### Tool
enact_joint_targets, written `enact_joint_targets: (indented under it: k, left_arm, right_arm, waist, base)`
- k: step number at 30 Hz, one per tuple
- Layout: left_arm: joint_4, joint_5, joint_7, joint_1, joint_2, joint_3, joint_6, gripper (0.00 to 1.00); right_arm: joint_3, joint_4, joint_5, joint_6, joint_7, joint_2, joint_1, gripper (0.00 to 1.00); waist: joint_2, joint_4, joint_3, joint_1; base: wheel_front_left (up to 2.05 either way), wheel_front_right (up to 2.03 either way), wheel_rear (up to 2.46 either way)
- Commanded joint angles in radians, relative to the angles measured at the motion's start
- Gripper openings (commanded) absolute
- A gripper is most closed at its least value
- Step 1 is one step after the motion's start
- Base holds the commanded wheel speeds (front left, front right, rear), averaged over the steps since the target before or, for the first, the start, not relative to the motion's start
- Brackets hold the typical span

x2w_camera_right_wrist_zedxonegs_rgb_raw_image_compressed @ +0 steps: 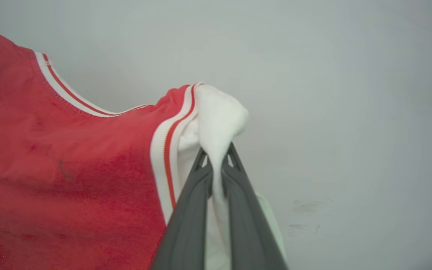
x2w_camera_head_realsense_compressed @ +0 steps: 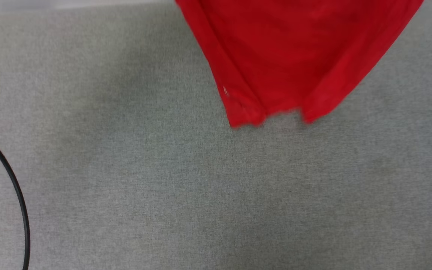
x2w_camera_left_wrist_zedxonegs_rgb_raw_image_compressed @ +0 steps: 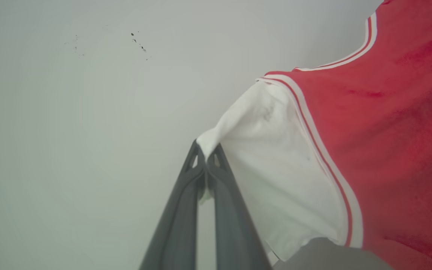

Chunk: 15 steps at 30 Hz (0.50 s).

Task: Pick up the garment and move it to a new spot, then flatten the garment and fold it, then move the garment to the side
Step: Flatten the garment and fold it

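Shut tight, my left jaws pinch only the very tip of a white sleeve (x2w_camera_left_wrist_zedxonegs_rgb_raw_image_compressed: 276, 168), the cloth caught between the ends of the fingers (x2w_camera_left_wrist_zedxonegs_rgb_raw_image_compressed: 178, 225). My right jaws are closed too, with a thicker bunch of the other sleeve (x2w_camera_right_wrist_zedxonegs_rgb_raw_image_compressed: 219, 112) wedged between them. The garment (x2w_camera_head_realsense_compressed: 283, 56) hangs from these two grips in the upper right of the head view, red body narrowing down to a blurred hem above the grey table (x2w_camera_head_realsense_compressed: 126, 187). I cannot tell whether the hem touches it.

I judge this to be the carry to a new spot. To do it well I should move both arms together and level, with the shoulder line gently taut. The thin left grip could slip if jerked. Then I would set the hem down first and draw the shirt out flat, away from the black cable (x2w_camera_head_realsense_compressed: 17, 195) at the left edge.
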<state>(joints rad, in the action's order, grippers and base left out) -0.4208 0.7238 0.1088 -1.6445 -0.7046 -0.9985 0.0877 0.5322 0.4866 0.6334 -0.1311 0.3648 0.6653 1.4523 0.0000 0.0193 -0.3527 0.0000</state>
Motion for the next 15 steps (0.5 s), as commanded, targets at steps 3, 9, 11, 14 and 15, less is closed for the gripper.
enact_joint_targets:
  k: [3,9,11,14,15]
  left_arm:
    - [-0.053,-0.030,-0.035,-0.090,0.026,0.019,0.005,0.00]
    - [-0.154,-0.067,-0.111,-0.225,0.073,0.049,0.005,0.00]
    - [-0.182,-0.074,-0.132,-0.261,0.081,0.056,0.008,0.00]
    - [-0.226,-0.075,-0.157,-0.298,0.091,0.060,0.016,0.00]
    - [-0.255,-0.071,-0.176,-0.300,0.098,0.059,0.021,0.00]
  right_arm:
    - [0.003,0.052,-0.046,0.001,-0.030,-0.028,0.109,0.00]
    - [-0.004,0.138,-0.109,0.001,-0.105,-0.074,0.294,0.00]
    - [-0.006,0.169,-0.133,0.001,-0.136,-0.084,0.349,0.00]
    - [-0.001,0.229,-0.162,0.001,-0.173,-0.114,0.403,0.00]
    - [0.013,0.266,-0.160,0.001,-0.188,-0.140,0.415,0.00]
  waist:
    - [0.0000,-0.015,-0.071,0.0000]
    - [0.0000,-0.032,-0.128,0.0000]
    - [0.0000,-0.038,-0.140,0.0000]
    - [0.0000,-0.042,-0.154,0.0000]
    - [0.0000,-0.043,-0.162,0.0000]
  base:
    - [0.00,0.00,0.00]
    - [0.00,0.00,0.00]
    - [0.00,0.00,0.00]
    - [0.00,0.00,0.00]
    - [0.00,0.00,0.00]
